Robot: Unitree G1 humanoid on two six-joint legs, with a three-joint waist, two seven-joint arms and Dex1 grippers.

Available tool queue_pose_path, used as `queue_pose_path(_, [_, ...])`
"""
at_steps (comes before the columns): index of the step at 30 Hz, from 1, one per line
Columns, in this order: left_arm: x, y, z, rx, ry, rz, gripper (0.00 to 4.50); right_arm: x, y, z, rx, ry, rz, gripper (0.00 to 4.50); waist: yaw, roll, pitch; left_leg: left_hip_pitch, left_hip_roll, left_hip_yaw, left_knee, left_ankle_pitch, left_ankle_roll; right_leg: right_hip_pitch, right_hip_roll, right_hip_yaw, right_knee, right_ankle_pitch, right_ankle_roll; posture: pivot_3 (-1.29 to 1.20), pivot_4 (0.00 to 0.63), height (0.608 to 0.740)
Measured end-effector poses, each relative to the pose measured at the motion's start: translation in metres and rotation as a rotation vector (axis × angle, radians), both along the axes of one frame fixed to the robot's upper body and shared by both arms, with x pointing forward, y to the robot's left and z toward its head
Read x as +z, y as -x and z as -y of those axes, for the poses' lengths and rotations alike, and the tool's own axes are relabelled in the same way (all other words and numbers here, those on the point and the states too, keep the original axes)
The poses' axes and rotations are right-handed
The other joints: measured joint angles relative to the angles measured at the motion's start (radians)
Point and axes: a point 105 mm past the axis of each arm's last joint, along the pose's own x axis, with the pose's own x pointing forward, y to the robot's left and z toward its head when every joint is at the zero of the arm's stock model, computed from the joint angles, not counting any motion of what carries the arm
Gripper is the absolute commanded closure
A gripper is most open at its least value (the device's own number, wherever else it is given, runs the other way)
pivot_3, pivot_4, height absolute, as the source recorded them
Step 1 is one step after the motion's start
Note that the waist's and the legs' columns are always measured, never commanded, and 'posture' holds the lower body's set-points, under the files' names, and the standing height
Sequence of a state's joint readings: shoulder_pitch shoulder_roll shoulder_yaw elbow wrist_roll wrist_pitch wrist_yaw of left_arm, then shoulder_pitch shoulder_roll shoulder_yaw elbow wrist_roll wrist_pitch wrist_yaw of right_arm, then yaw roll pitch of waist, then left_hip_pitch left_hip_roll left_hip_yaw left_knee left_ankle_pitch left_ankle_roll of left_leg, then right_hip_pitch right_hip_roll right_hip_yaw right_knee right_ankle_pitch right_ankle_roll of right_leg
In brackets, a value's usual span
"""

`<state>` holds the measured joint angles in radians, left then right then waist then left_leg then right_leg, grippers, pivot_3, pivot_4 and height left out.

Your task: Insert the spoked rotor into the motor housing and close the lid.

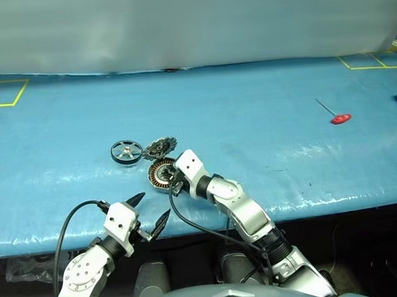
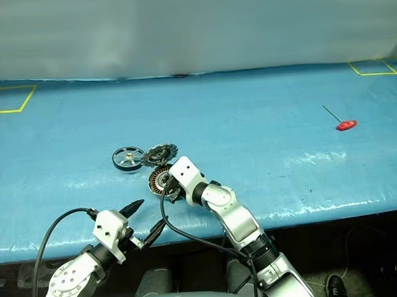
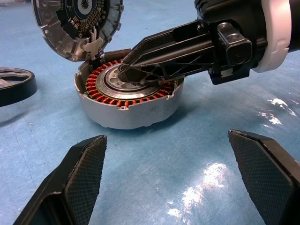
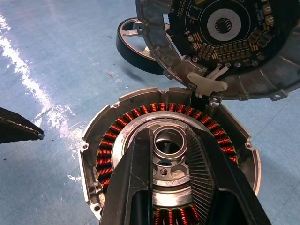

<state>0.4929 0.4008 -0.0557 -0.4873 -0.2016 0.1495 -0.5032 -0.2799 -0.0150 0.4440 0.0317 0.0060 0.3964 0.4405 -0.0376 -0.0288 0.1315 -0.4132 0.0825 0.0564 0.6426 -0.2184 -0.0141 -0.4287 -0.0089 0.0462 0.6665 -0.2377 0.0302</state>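
My right claw (image 4: 171, 187) reaches into the open motor housing (image 3: 126, 101), its two black fingers (image 4: 133, 187) set narrowly apart, one on each side of the shiny centre hub; whether they touch it I cannot tell. They hold nothing. The lid (image 4: 225, 44) stands tilted up at the far edge of the housing, joined there, its circuit side facing me. The spoked rotor (image 1: 126, 152) lies flat on the blue table (image 1: 251, 132), just left of the housing and beside the lid. My left claw (image 1: 150, 211) hangs spread wide and empty, near the housing on its near side. A red-handled tool (image 1: 339, 118) lies well to the right of the housing.
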Motion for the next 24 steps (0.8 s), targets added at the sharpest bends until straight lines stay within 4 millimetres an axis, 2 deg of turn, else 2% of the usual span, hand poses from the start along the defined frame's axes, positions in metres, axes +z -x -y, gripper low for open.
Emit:
queue_pose_path(7, [-0.001, 0.001, 0.001, -0.002, 0.002, -0.004, 0.00, 0.000, 0.001, -0.001, 0.005, 0.000, -0.004, 0.59, 0.000, 0.000, 0.000, 0.000, 0.000, 0.000, 0.000, 0.000, 0.000, 0.000, 0.000, 0.000, 0.000, 0.000, 0.000, 0.00, 0.150, 0.740])
queue_pose_path(12, [-0.001, 0.001, 0.001, -0.003, 0.002, -0.005, 0.00, 0.002, 0.005, 0.002, 0.008, -0.016, -0.025, 0.59, 0.001, 0.000, 0.000, -0.002, 0.000, 0.000, 0.000, 0.000, 0.000, -0.001, 0.000, 0.000, 0.000, 0.000, 0.000, 0.00, 0.150, 0.740])
queue_pose_path(14, [-0.001, 0.001, 0.001, -0.004, 0.001, -0.006, 0.00, 0.006, 0.007, 0.006, 0.001, -0.041, -0.055, 1.28, 0.001, 0.000, 0.001, -0.003, 0.000, 0.000, 0.000, 0.000, 0.000, -0.001, 0.000, 0.000, 0.000, 0.000, 0.000, 0.00, 0.150, 0.740])
queue_pose_path(15, [-0.001, 0.001, 0.001, -0.005, 0.001, -0.006, 0.00, 0.015, 0.007, 0.007, 0.000, -0.063, -0.046, 1.50, 0.001, 0.001, 0.002, -0.003, 0.000, 0.000, 0.000, 0.000, 0.000, -0.002, 0.000, 0.000, 0.000, 0.000, 0.000, 0.00, 0.150, 0.740])
queue_pose_path(18, [-0.001, 0.001, 0.001, -0.013, 0.000, -0.006, 0.00, 0.048, 0.008, 0.012, 0.001, -0.123, 0.021, 2.51, 0.001, 0.001, 0.002, -0.002, 0.000, 0.000, 0.000, 0.000, 0.000, -0.001, 0.000, 0.000, 0.000, 0.000, 0.000, 0.00, 0.150, 0.740])
queue_pose_path(19, [-0.001, 0.001, 0.002, -0.017, 0.001, -0.006, 0.00, 0.053, 0.009, 0.014, 0.003, -0.127, 0.031, 2.84, 0.001, 0.001, 0.002, -0.002, 0.000, 0.000, 0.000, 0.000, 0.000, -0.001, 0.000, -0.001, 0.000, 0.000, 0.000, 0.00, 0.150, 0.740])
queue_pose_path(24, [0.000, 0.000, 0.002, -0.029, 0.001, -0.001, 0.00, 0.047, 0.013, 0.014, 0.013, -0.109, -0.001, 4.48, 0.000, 0.001, 0.002, -0.002, 0.000, 0.000, 0.000, 0.000, 0.000, -0.001, 0.000, 0.000, 0.000, 0.000, 0.000, 0.00, 0.150, 0.740])
